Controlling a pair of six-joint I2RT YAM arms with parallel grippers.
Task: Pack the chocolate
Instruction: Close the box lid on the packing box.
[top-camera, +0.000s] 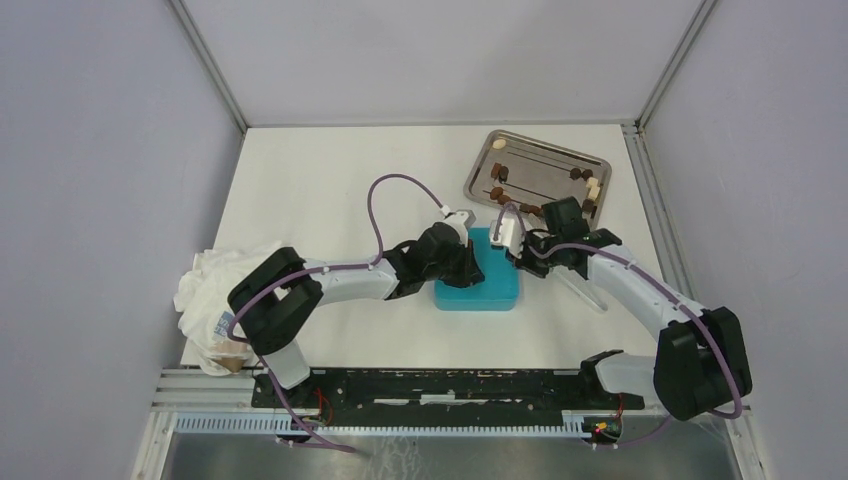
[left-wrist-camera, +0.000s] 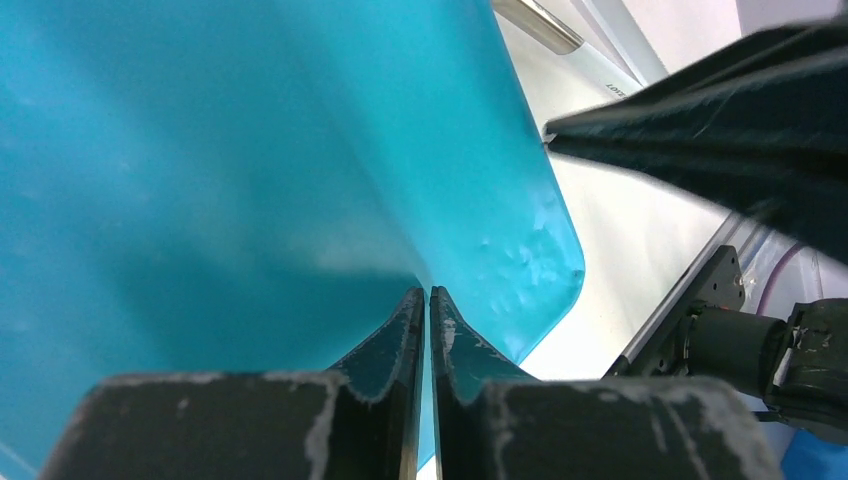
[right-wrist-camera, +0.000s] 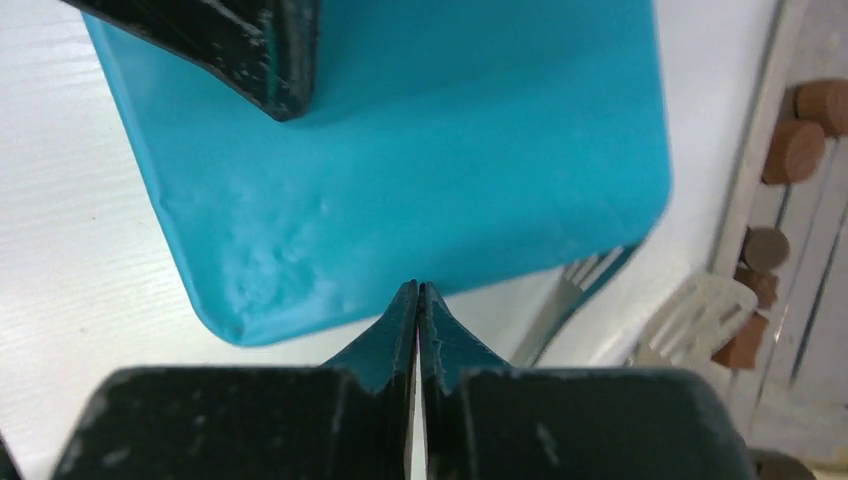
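Note:
The teal box (top-camera: 478, 285) lies mid-table with its plain teal lid (left-wrist-camera: 250, 150) facing up, so its inside is hidden. My left gripper (top-camera: 466, 262) is shut, its tips (left-wrist-camera: 429, 291) down at the lid near a rounded corner. My right gripper (top-camera: 518, 256) is shut too, and its tips (right-wrist-camera: 417, 285) hang just off the box's (right-wrist-camera: 420, 150) edge. The left fingers (right-wrist-camera: 260, 50) show over the far side of the lid. Neither gripper holds anything. Several pieces of chocolate (top-camera: 497, 172), brown and cream, lie on the metal tray (top-camera: 540, 150) at the back right, also seen as brown rounds (right-wrist-camera: 795, 150).
A crumpled white cloth (top-camera: 215, 290) lies at the left table edge. A thin metal tool (right-wrist-camera: 565, 295) rests on the table beside the box, between it and the tray. A white slotted piece (right-wrist-camera: 700, 310) lies by the tray's rim.

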